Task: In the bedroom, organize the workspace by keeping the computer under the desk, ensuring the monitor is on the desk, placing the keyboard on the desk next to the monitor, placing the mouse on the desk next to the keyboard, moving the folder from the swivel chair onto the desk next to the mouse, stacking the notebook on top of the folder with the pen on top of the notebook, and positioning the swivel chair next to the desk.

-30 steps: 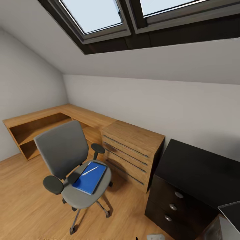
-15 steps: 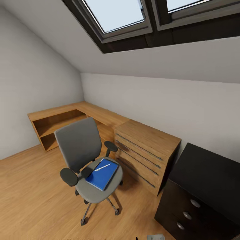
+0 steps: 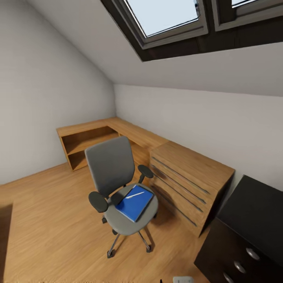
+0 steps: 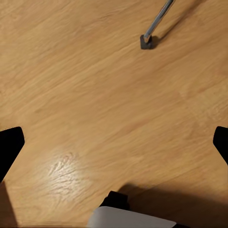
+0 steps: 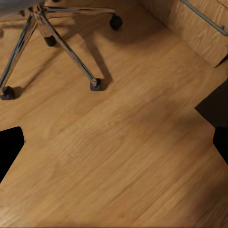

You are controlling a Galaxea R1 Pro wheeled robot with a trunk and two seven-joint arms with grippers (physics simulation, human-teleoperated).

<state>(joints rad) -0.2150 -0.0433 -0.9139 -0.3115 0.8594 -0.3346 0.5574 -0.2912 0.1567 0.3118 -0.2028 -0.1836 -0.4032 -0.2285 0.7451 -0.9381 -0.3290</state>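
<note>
I see the folder (image 3: pixel 135 202) on the chair (image 3: pixel 118 184), a pen (image 3: pixel 135 195) on top; both tools (image 4: pixel 114 145) (image 5: pixel 114 145) gape apart over floor (image 3: pixel 47 232).

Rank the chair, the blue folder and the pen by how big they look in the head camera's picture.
Largest to smallest:
1. swivel chair
2. folder, lying on its seat
3. pen, a thin pale stick on the folder

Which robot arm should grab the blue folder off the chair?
Probably the right. Its wrist view shows the chair's chrome base close below the right gripper, while the left wrist view catches just one caster. The folder, with a pen on top, lies on the seat. Both grippers look open.
</note>
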